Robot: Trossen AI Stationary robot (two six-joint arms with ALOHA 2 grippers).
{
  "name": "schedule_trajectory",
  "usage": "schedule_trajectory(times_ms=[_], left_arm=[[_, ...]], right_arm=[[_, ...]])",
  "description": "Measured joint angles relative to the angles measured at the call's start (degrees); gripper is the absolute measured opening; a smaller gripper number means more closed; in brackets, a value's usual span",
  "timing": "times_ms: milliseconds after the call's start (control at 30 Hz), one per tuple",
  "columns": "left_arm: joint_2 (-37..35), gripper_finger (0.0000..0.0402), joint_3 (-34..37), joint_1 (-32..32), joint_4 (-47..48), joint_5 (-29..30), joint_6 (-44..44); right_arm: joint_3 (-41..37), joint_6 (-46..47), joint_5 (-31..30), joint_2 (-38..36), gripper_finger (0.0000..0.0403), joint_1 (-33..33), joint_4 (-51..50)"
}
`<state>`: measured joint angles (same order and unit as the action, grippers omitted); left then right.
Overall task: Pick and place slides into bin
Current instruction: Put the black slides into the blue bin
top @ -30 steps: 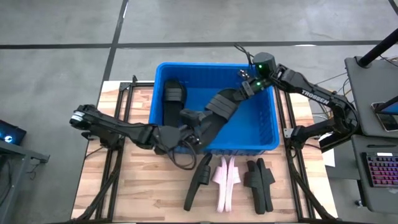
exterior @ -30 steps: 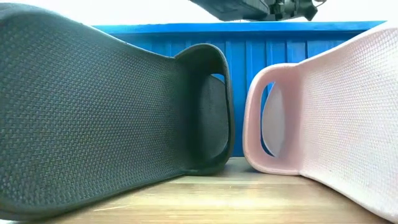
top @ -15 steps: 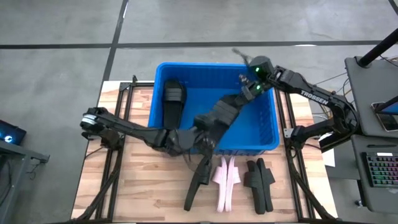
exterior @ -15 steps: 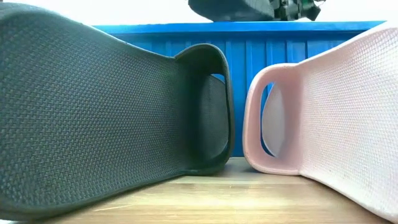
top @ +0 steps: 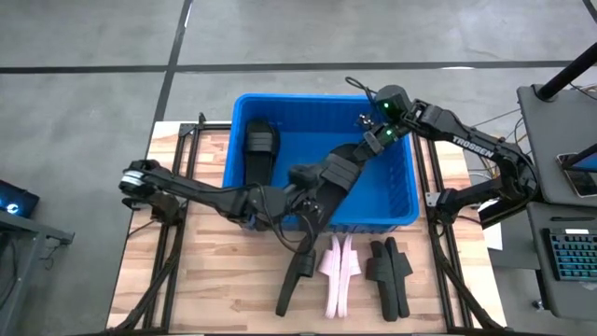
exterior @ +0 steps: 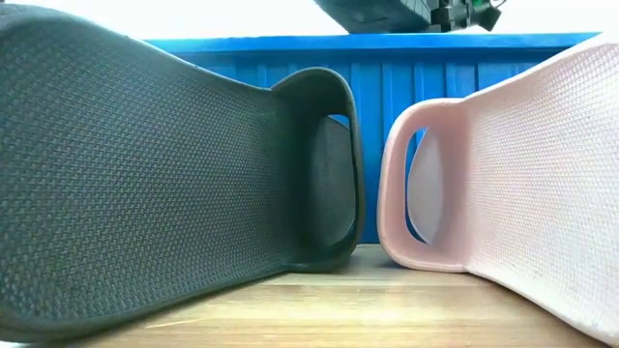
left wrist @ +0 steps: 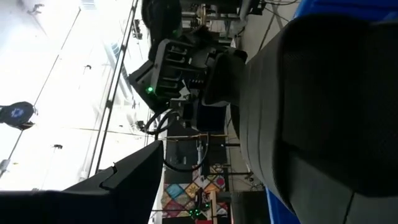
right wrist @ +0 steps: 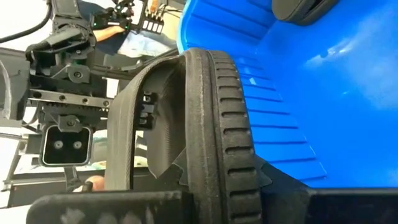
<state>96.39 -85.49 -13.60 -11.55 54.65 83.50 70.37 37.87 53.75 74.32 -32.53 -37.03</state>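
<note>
Slides lay in several places: one black slide (top: 260, 149) rested flat on the floor of the blue bin (top: 401, 191) at about 9 o'clock from the bin's centre, and a second black slide (top: 339, 170) was held tilted above the middle of the bin, running from about 7 o'clock to 1 o'clock. The right gripper (top: 370, 138) was clamped on the upper end of this slide near the bin's corner at 1 o'clock; in the right wrist view its ribbed sole edge (right wrist: 214, 137) filled the space right in front of that gripper, with the blue wall beside it. The left gripper (top: 300, 194) was at the lower end of the same slide, at the front wall of the bin, but I cannot tell if its fingers were spread or pressed together; the left wrist view showed the dark slide (left wrist: 323, 112) very close, with the room and the other arm beside it. On the wooden table (top: 215, 280) at 6 o'clock from the bin lay a black slide on its side (top: 298, 271), a pale pink pair (top: 339, 271) just beside it, and a black pair (top: 390, 273) farther toward 3 o'clock. In the low view the black one (exterior: 174, 184) and the pink one (exterior: 503, 184) stood near each other before the bin wall (exterior: 372, 97).
</note>
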Motion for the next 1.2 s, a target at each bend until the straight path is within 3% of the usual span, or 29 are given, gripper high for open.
schedule_trajectory(times_ms=[133,233,567,667,767,967,1200], left_arm=[[1.4,0.0273,0.0,0.9,0.0,-2.1,0.0],[2.0,0.0237,0.0,1.4,0.1,-2.7,0.4],[2.8,0.0018,0.1,1.8,-0.1,-3.8,2.5],[2.8,0.0010,0.2,2.1,-0.4,-3.4,1.4],[2.9,0.0004,0.2,2.3,-1.7,-1.1,-0.9],[2.8,0.0002,0.0,3.3,-4.5,5.0,-7.6],[2.3,0.0001,0.7,5.1,-4.5,12.4,-8.4]], right_arm=[[0.0,0.0,-0.5,0.1,0.0037,0.0,-0.2],[-0.1,0.0,-0.7,0.1,0.0037,0.0,-0.3],[0.3,-0.9,-0.4,0.1,0.0037,0.0,0.0],[0.6,-0.9,-0.8,0.1,0.0040,0.0,0.0],[1.5,-2.2,-2.9,0.0,0.0069,-0.1,0.8],[4.9,-6.1,-12.3,0.0,0.0129,-1.5,1.2],[9.6,-11.4,-18.0,0.0,0.0155,-4.1,0.4]])
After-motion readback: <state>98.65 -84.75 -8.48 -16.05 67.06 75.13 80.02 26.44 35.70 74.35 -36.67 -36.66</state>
